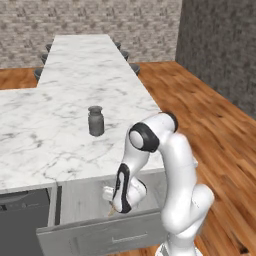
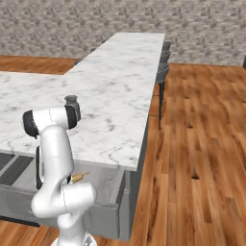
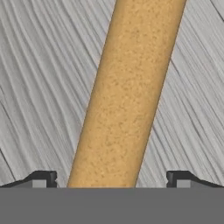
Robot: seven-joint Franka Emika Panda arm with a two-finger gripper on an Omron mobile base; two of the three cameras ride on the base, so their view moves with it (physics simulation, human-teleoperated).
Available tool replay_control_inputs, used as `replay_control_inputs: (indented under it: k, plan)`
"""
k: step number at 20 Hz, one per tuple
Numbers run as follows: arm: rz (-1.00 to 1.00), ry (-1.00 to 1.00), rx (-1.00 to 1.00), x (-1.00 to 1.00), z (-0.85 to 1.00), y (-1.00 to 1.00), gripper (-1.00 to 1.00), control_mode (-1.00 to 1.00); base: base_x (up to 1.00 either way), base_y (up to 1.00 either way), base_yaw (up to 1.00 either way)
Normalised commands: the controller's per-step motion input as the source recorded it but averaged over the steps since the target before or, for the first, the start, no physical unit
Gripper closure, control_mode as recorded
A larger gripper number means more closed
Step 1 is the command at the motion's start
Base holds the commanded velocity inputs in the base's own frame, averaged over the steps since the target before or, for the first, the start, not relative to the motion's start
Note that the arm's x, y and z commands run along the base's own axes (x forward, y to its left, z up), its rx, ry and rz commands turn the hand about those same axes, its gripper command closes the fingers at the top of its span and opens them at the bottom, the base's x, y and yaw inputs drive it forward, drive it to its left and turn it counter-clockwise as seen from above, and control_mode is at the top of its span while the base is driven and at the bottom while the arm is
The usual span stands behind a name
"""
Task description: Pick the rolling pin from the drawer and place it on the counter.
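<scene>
The rolling pin [image 3: 127, 96], a light-tan wooden rod, runs up the hand view just below the hand, lying on the drawer's pale grey floor [image 3: 39, 87]. My gripper [image 3: 111, 179] is open, one fingertip on each side of the pin, with a gap to both. In the base views the arm reaches down into the open drawer [image 1: 100, 235] under the counter's [image 1: 45, 140] front edge. One end of the rolling pin [image 2: 79, 177] pokes out beside the arm, and a sliver of the rolling pin [image 1: 111, 212] shows below the hand.
A dark grey lidded jar [image 1: 95, 120] stands on the marble well back from the front edge, above the drawer. A dark appliance front [image 1: 20, 220] sits left of the drawer. Stools [image 2: 162, 72] line the counter's far side, over wooden floor [image 2: 202, 144].
</scene>
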Motion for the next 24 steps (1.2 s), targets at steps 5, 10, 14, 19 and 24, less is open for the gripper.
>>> replay_control_inputs:
  k: [5,10,14,19,24]
  plan:
    - [-0.13,-0.08,-0.03,-0.16,-0.69,0.01,1.00,-1.00,0.00,0.00,0.00]
    - [-0.11,-0.14,0.08,-0.59,-0.35,-0.14,1.00,-1.00,0.00,0.00,0.00]
    - [-0.09,-0.14,0.21,-0.49,-0.02,-0.02,1.00,-1.00,0.00,0.00,0.00]
    - [-0.09,-0.10,0.27,-0.14,0.12,0.00,1.00,-1.00,0.00,0.00,0.00]
    - [-0.08,-0.09,0.29,-0.15,0.50,0.00,1.00,-1.00,0.00,0.00,0.00]
